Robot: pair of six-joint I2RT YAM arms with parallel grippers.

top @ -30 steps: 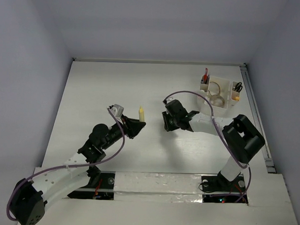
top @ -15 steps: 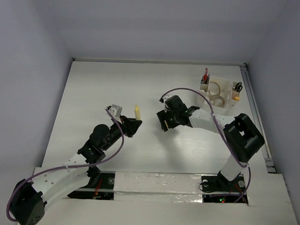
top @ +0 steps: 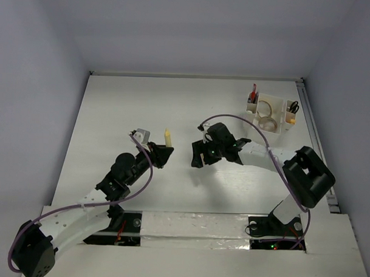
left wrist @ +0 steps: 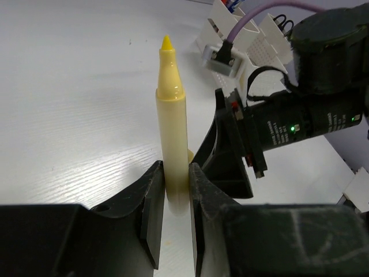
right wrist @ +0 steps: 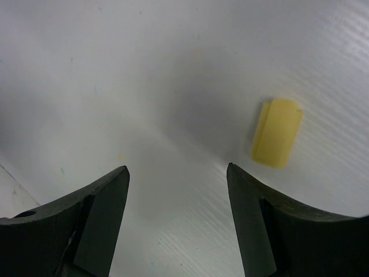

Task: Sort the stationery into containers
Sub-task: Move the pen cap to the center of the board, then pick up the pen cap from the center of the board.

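White tabletop fills the right wrist view, where a small yellow cap-like piece lies at right of frame; overhead it cannot be made out. The lower end of the yellow marker is hidden between the fingers of the left gripper, which is clamped on its barrel and holds it upright, tip up, left of centre in the overhead frame. The right gripper stands wide apart, holding nothing, above bare table just right of the marker. At upper right, well apart from both, sits the white organiser, with tape rolls, pens and scissors in separate compartments. It is cut off at the top edge of the left wrist view.
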